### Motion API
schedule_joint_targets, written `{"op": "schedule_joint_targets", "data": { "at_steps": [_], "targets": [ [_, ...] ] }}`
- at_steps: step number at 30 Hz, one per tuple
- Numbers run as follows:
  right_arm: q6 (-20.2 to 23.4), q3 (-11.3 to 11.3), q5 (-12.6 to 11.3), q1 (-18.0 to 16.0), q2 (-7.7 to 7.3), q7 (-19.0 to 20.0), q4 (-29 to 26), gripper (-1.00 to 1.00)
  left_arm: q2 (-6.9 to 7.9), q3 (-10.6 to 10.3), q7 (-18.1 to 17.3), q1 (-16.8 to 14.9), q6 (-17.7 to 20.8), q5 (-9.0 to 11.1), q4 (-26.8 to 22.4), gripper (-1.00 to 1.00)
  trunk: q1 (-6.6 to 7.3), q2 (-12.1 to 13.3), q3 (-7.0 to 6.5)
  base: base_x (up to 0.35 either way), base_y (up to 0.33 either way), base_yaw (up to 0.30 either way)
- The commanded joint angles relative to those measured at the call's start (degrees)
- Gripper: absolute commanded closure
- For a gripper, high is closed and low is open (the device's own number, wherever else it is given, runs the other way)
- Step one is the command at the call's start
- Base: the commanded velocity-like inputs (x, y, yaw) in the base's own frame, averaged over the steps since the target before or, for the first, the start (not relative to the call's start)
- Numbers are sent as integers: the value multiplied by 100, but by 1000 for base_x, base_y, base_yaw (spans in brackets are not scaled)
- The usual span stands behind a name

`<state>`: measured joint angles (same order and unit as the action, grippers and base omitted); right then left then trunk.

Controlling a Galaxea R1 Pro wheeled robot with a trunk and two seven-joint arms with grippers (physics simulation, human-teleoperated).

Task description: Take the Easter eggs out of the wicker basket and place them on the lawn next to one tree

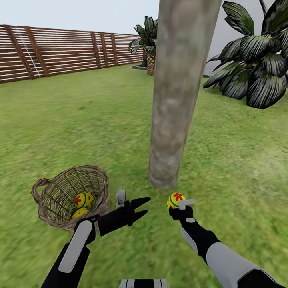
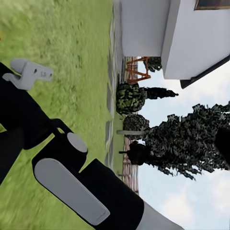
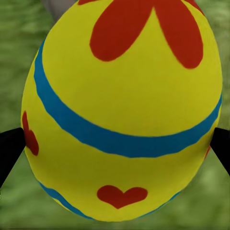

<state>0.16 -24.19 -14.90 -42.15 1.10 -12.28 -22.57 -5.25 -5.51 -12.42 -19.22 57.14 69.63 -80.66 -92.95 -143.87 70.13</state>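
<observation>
Your right gripper (image 1: 176, 205) clamps an egg (image 1: 175, 199) at the tree's (image 1: 176, 100) six o'clock; left gripper (image 1: 142, 207) gapes empty.

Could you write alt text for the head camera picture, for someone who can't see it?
A robot's right gripper holds a yellow painted egg just above the lawn, close to the foot of a thick grey tree trunk. Its left gripper is open beside a tipped wicker basket with two more eggs inside; a slatted wooden fence runs behind.
</observation>
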Motion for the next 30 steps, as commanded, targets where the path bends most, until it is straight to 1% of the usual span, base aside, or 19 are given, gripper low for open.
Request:
{"op": "schedule_joint_targets", "data": {
  "at_steps": [1, 2, 4, 6, 8, 9, 23, 26, 27, 28, 29, 30],
  "targets": [
    [7, -63, -57, -4, -4, -36, -8, 100, -3, 6, -50, -3, 17, -46, 4, -100, -1, -3, 27, 0, 0, 0],
    [8, -84, -57, -4, -4, -34, -9, 100, -3, 6, -50, -3, 17, -46, 4, -100, -4, -5, 49, 0, 0, 0],
    [17, -230, -57, -4, -6, 83, -11, 100, -3, 6, -50, -3, 17, -46, 5, -100, -9, -7, 94, 0, 0, 0],
    [46, -304, -56, -4, -25, 662, -11, 100, -2, 6, -50, -3, 17, -46, 6, -100, -14, -10, 138, 0, 0, 0],
    [54, -307, -63, -4, -40, 956, -11, 100, -3, 6, -50, -3, 17, -46, 6, -100, -19, -13, 182, 0, 0, 0],
    [54, -312, -65, -4, -36, 1007, -11, 100, -3, 6, -50, -3, 17, -46, 6, -100, -22, -14, 204, 0, 0, 0],
    [74, -312, -60, -4, -11, 1003, -20, 100, -3, 8, -50, -3, 17, -46, 11, -100, -58, -33, 514, 0, 0, 0],
    [88, -298, -76, -4, -13, 1013, -119, 100, -3, 6, -50, -3, 15, -45, 14, -100, -66, -37, 581, 0, 0, 0],
    [160, -298, -80, -6, -9, 1010, -161, 100, -3, 6, -50, -3, 12, -46, 15, -100, -68, -38, 603, 0, 0, 0],
    [425, -297, -83, -10, 14, 1008, -187, 100, -3, 6, -50, -3, 12, -46, 15, -100, -71, -40, 625, 0, 0, 0],
    [706, -293, -84, -18, 84, 997, -207, 100, -3, 6, -50, -3, 10, -46, 15, -100, -71, -40, 625, 0, 0, 0],
    [829, -291, -87, -38, 139, 989, -212, 100, -3, 6, -50, -3, 10, -46, 15, -100, -71, -40, 625, 0, 0, 0]
  ]
}}
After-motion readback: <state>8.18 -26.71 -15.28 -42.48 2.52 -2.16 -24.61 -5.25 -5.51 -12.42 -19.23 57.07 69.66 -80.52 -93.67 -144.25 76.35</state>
